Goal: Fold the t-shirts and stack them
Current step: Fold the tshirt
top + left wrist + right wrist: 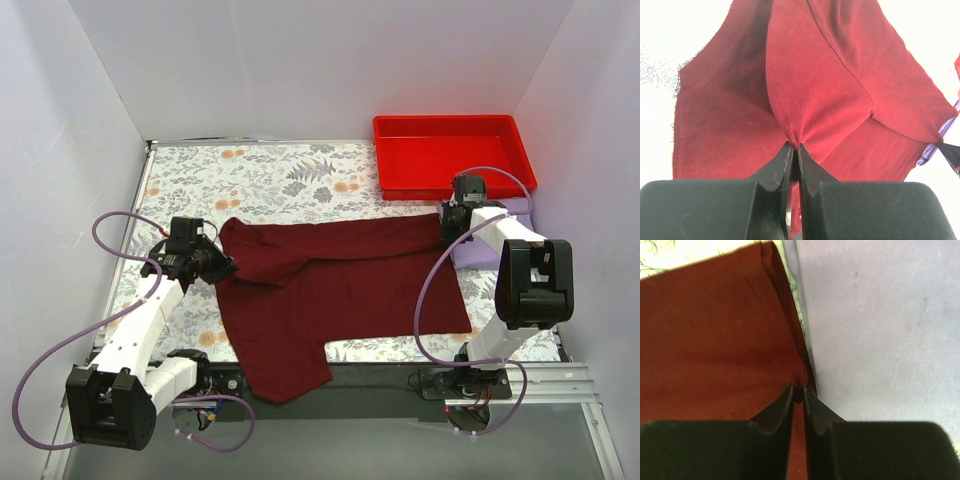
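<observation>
The dark maroon t-shirt [330, 290] lies spread across the floral table, its upper part folded over, one sleeve hanging over the near edge. My left gripper [222, 266] is shut on a pinch of its left edge; in the left wrist view the cloth [815, 90] gathers into the closed gripper [795, 147]. My right gripper [447, 228] is shut on the shirt's right edge [715, 340], with the gripper [797, 388] right beside the pale lavender t-shirt [880, 330]. The lavender shirt [480, 250] lies at the right, mostly hidden under the right arm.
A bright red plastic tray [455, 152] stands at the back right, just behind the right gripper. White walls enclose the table on three sides. The floral tablecloth [280, 180] shows bare behind the maroon shirt.
</observation>
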### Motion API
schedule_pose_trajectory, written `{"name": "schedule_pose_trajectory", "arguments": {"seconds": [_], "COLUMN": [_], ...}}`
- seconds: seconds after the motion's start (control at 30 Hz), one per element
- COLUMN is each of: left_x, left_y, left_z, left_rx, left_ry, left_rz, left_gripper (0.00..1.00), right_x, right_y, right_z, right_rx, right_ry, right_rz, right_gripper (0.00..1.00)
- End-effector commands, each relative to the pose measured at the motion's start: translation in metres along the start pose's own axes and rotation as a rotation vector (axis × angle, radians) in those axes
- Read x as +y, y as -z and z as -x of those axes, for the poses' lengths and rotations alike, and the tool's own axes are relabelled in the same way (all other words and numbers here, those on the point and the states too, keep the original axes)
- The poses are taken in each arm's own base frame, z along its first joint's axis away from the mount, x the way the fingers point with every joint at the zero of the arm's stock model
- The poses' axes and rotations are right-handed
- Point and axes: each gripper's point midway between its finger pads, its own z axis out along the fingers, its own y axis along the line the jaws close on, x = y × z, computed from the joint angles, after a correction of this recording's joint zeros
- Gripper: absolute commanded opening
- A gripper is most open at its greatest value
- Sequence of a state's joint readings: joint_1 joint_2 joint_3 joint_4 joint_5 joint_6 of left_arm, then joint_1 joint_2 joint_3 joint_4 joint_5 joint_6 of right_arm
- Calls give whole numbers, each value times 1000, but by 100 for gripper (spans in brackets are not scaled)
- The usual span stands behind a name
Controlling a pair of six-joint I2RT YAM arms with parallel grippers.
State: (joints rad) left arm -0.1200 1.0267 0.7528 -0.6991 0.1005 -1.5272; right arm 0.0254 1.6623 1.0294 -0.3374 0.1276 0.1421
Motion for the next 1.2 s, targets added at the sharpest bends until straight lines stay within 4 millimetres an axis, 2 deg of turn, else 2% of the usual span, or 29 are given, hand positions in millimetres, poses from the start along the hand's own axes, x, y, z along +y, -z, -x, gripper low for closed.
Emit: {"name": "schedule_pose_trajectory", "arguments": {"seconds": [0.0,0.07,0.2,0.3,0.4,0.47,0.5,0.53,0.57,0.63,0.67,0.73,0.77,0.83,0.87,0.93,0.97,1.0,1.03,1.07,1.1,1.13,1.17], "left_x": [-9,-9,-11,-10,-12,-14,-14,-13,-14,-13,-15,-14,-17,-17,-18,-20,-22,-21,-27,-29,-32,-30,-35], "left_y": [10,10,9,7,4,2,0,-1,-5,-9,-14,-20,-26,-33,-36,-45,-48,-54,-56,-58,-60,-67,-69], "left_z": [2,2,0,-2,-4,-4,-3,-1,3,11,14,19,23,29,37,46,51,53,59,64,68,68,74], "left_rx": [-2,0,14,22,39,42,34,27,17,-4,-8,-14,-15,-24,-51,-71,-80,-77,-91,-103,-111,-100,-115], "left_ry": [-22,-20,-18,-34,-51,-67,-74,-92,-99,-123,-129,-144,-160,-174,-192,-204,-217,-223,-228,-235,-246,-251,-257], "left_rz": [-24,-24,-31,-29,-25,-23,-18,-12,-2,21,28,46,53,72,86,111,115,127,123,128,129,142,138], "left_gripper": [0,0,0,0,0,0,0,0,0,0,0,0,0,0,0,0,0,0,0,0,0,0,0], "right_x": [0,-2,0,7,26,45,56,73,99,135,166,202,229,259,279,302,322,331,340,350,364,371,379], "right_y": [8,8,10,18,30,44,47,58,66,82,92,106,117,125,136,138,149,151,142,145,151,143,143], "right_z": [11,8,5,8,8,9,7,10,4,1,-11,-19,-36,-45,-58,-72,-79,-83,-95,-105,-100,-107,-113], "right_rx": [6,19,28,6,-25,-61,-79,-111,-122,-171,-184,-239,-247,-286,-296,-292,-312,-309,-272,-273,-314,-297,-296], "right_ry": [4,2,5,-3,22,59,81,116,183,280,360,451,520,585,647,703,747,763,784,839,855,871,890], "right_rz": [1,-7,4,45,104,155,187,259,320,417,478,571,636,708,760,814,864,883,892,912,935,935,947], "right_gripper": [17,20,37,41,45,46,45,45,45,45,45,45,44,43,42,41,41,41,41,40,40,40,40]}}
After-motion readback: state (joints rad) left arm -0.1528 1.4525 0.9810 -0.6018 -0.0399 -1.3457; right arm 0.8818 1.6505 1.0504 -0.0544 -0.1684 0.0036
